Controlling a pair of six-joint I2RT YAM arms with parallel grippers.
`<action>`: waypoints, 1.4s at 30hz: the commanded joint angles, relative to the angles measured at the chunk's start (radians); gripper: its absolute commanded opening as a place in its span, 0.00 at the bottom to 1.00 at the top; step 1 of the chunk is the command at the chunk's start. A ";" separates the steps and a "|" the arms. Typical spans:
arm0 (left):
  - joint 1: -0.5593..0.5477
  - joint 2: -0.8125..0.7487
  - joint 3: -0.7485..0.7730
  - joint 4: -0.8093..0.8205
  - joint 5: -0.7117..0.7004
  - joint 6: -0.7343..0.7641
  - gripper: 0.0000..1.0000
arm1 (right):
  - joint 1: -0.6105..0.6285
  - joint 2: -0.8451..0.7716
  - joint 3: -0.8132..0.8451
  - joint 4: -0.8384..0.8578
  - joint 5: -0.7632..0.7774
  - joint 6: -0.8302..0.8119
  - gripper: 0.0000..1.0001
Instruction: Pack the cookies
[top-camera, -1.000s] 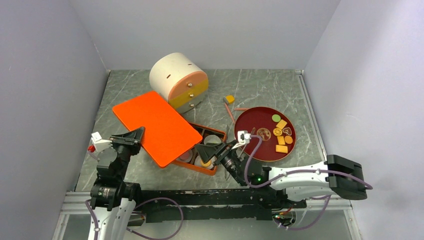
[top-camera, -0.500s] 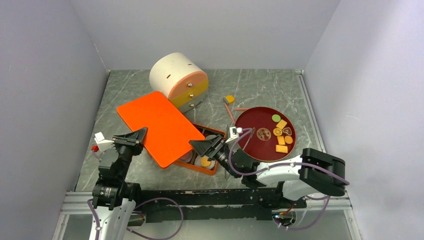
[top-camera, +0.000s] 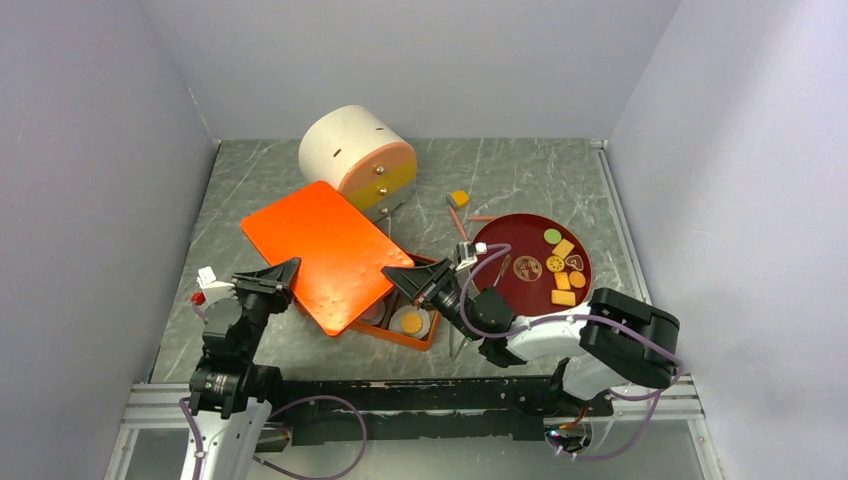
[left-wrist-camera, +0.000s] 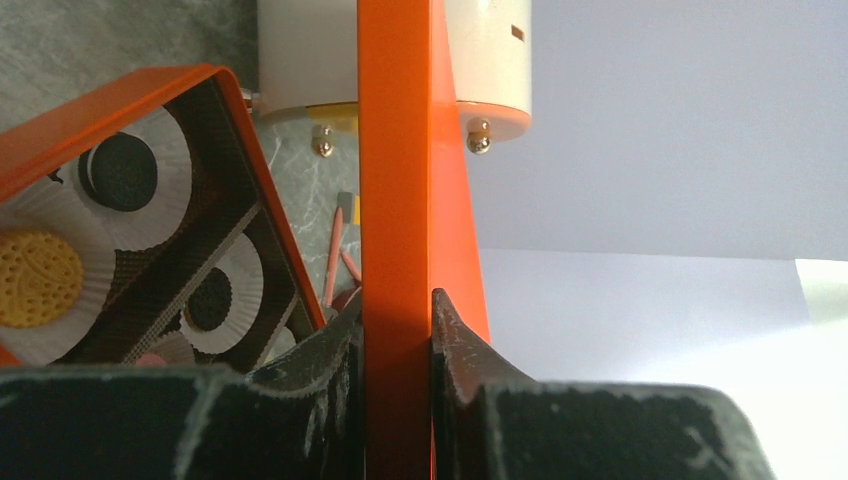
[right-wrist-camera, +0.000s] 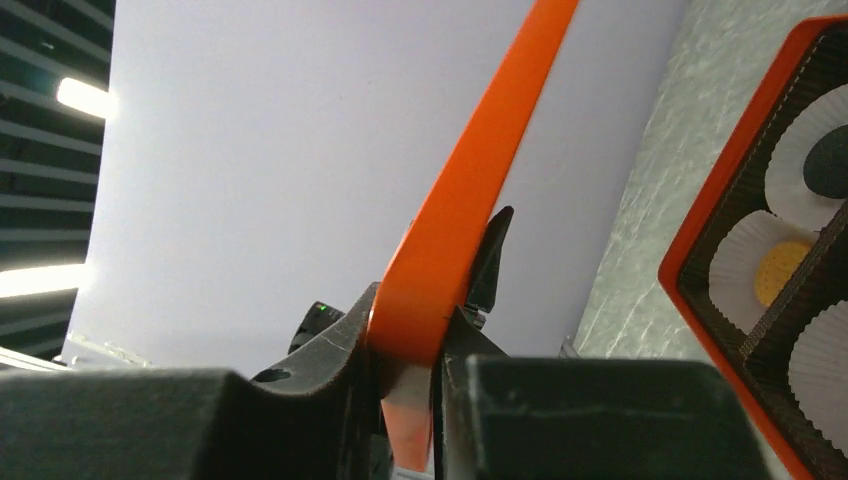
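3 plain lilac-grey walls box in the table (top-camera: 520, 170): a back wall (top-camera: 400, 60) far ahead of the left gripper (top-camera: 290, 268) and right gripper (top-camera: 392, 273), a left wall (top-camera: 90, 200) outside the left gripper, and a right wall (top-camera: 740, 150) outside the right gripper. The tabletop is grey-green marble with thin white veins (a metal strip (top-camera: 612, 200) edges its right side). Behind both grippers runs an aluminium rail (top-camera: 150, 393). Up and left of the right gripper, 2 bright lights (right-wrist-camera: 85, 95) glow on a dark slatted ceiling (right-wrist-camera: 50, 40).

The black two-finger left gripper (top-camera: 278, 272) and right gripper (top-camera: 402, 277) reach forward, each pinching an opposite edge of the flat orange lid (top-camera: 325, 250).
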 joint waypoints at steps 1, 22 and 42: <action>-0.002 -0.018 -0.003 -0.044 0.002 0.086 0.33 | -0.052 -0.013 -0.030 0.113 -0.042 0.000 0.12; -0.002 0.192 0.154 -0.221 -0.214 0.557 0.92 | -0.336 -0.017 0.038 -0.080 -0.381 0.089 0.00; 0.008 0.928 0.420 -0.007 -0.016 1.027 0.93 | -0.540 -0.005 -0.028 -0.217 -0.610 0.074 0.04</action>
